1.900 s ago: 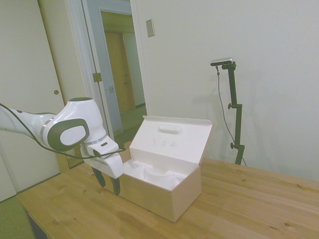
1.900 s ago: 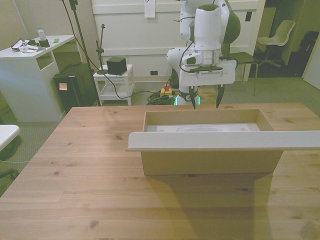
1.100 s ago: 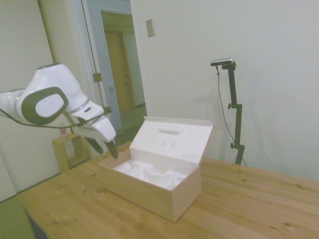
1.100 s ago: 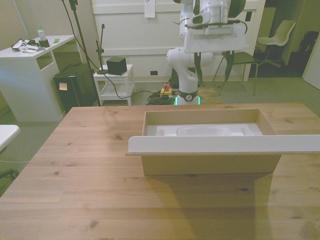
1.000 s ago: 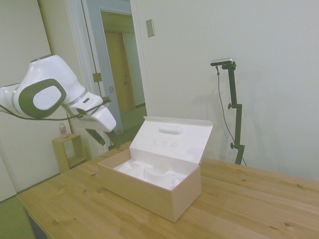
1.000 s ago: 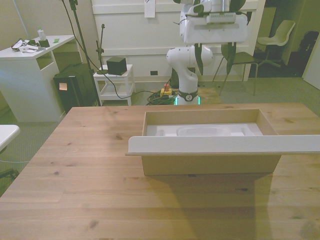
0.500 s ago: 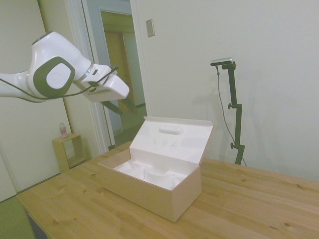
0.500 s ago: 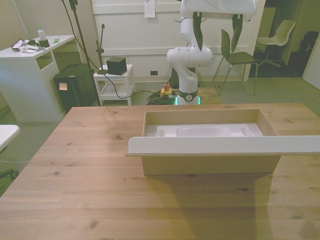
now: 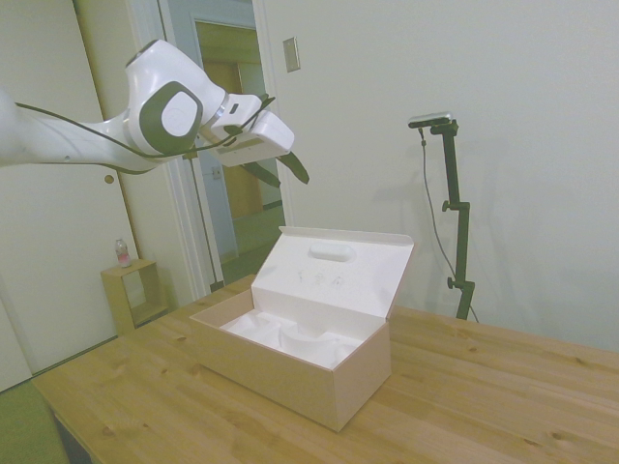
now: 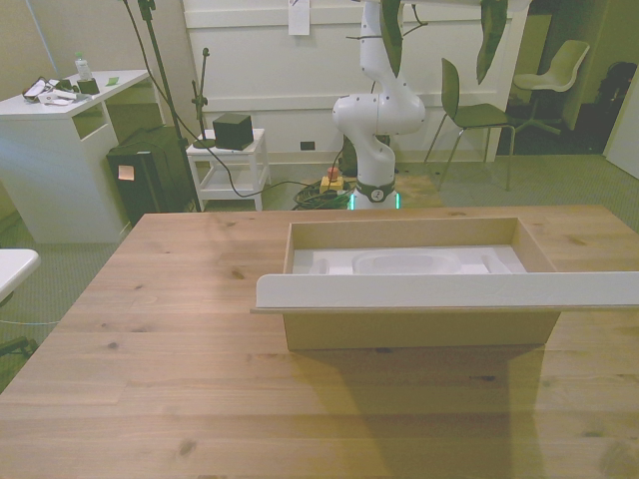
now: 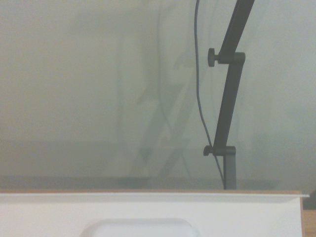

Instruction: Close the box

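The pale pinkish-beige box [image 9: 283, 375] stands open on the wooden table, its white moulded insert [image 9: 290, 338] showing. Its flap lid [image 9: 334, 275] stands nearly upright, with the oval bump [image 9: 331, 251] facing the arm. My gripper [image 9: 283, 171] hangs open and empty, high over the box's arm-side end and tilted toward the lid, touching nothing. In the front view the box [image 10: 419, 325] sits mid-table, the lid's edge [image 10: 449, 289] toward the camera and the gripper [image 10: 440, 35] at the top. The wrist view shows the lid's top edge [image 11: 148, 207] and bump [image 11: 138, 228].
A small wooden cube shelf [image 9: 135, 293] with a bottle [image 9: 122, 253] stands on the floor beyond the table. Behind the table in the front view are a white cart [image 10: 228, 160] with a black cube, a white desk [image 10: 60, 140] and a chair [image 10: 479, 110].
The gripper rose from low beside the box's end to high above it and swung toward the lid, tilting forward. The box stayed as it was, but its lid tipped slightly further open.
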You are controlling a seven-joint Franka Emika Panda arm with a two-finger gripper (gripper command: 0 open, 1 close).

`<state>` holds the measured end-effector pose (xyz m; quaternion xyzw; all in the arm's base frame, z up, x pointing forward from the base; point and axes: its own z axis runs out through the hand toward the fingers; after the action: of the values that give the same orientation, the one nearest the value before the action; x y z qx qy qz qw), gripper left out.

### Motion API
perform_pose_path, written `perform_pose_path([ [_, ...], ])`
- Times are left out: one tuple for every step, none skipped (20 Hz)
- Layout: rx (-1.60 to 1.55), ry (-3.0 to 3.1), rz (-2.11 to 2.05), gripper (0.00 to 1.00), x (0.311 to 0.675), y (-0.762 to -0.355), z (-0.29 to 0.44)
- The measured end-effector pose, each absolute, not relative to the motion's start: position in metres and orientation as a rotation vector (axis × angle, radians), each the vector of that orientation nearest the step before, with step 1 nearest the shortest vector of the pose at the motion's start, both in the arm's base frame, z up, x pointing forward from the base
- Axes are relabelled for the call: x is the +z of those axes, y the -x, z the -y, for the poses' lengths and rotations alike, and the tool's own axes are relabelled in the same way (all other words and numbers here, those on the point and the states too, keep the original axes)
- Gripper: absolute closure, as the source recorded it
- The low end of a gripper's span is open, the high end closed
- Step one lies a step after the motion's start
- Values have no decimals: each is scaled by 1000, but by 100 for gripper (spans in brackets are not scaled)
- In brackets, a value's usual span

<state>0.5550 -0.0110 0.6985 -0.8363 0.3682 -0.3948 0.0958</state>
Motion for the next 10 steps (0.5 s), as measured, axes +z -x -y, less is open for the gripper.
perform_pose_path([
  [-1172, 2473, -1095, 0, 699, -564, 15],
  [-1175, 2466, -1102, 0, 700, -572, 19],
  [-1182, 2460, -1109, 0, 702, -580, 24],
  [-1189, 2456, -1115, 0, 703, -587, 29],
  [-1196, 2453, -1121, 0, 704, -595, 34],
  [-1197, 2451, -1126, 0, 704, -603, 37],
  [-1194, 2451, -1131, 0, 703, -611, 39],
  [-1190, 2452, -1134, 0, 702, -619, 41],
  [-1187, 2453, -1138, 0, 700, -628, 42],
  [-1183, 2456, -1142, 0, 698, -636, 43],
])
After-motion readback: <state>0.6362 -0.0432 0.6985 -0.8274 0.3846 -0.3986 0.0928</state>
